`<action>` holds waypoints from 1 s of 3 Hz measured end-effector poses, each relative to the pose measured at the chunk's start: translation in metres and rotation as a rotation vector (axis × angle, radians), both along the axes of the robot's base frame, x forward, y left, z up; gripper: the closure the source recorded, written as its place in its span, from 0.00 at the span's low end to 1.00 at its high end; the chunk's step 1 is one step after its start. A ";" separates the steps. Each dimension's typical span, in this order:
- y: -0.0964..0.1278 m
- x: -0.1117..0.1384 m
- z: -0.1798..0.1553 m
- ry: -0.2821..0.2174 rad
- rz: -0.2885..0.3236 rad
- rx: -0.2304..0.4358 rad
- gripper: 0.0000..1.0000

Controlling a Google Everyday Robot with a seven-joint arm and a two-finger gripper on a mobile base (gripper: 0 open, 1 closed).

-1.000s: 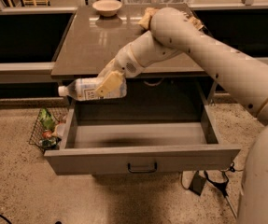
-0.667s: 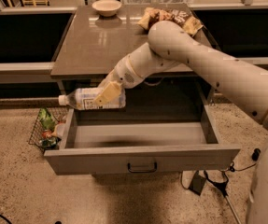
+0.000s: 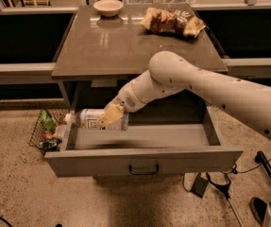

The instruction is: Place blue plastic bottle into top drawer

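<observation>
Pale-blue and lying sideways, your bottle [image 3: 90, 118] has dropped in the last second from above the open drawer [image 3: 97, 161] to rim level at its left end, the gripper [image 3: 109, 117] still clamped on it, so release looks close.

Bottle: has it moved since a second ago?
Yes. The bottle, held in the gripper, has come down. It was just under the tabletop edge and is now level with the open drawer's left rim, at its back corner.

cream arm [image 3: 210, 86] — tan pincer [image 3: 108, 119] at tip
</observation>
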State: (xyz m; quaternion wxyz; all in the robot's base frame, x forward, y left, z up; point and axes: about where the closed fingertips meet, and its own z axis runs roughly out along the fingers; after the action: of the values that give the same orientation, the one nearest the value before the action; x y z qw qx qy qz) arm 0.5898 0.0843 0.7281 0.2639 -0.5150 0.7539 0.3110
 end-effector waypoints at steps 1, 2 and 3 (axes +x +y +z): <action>-0.009 -0.007 -0.031 0.058 -0.063 -0.035 1.00; -0.020 -0.008 -0.051 0.088 -0.116 -0.063 1.00; -0.032 -0.004 -0.063 0.112 -0.157 -0.078 0.84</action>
State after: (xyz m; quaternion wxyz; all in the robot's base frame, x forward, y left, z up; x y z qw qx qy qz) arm 0.5854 0.0522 0.6649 0.2248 -0.4461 0.8169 0.2882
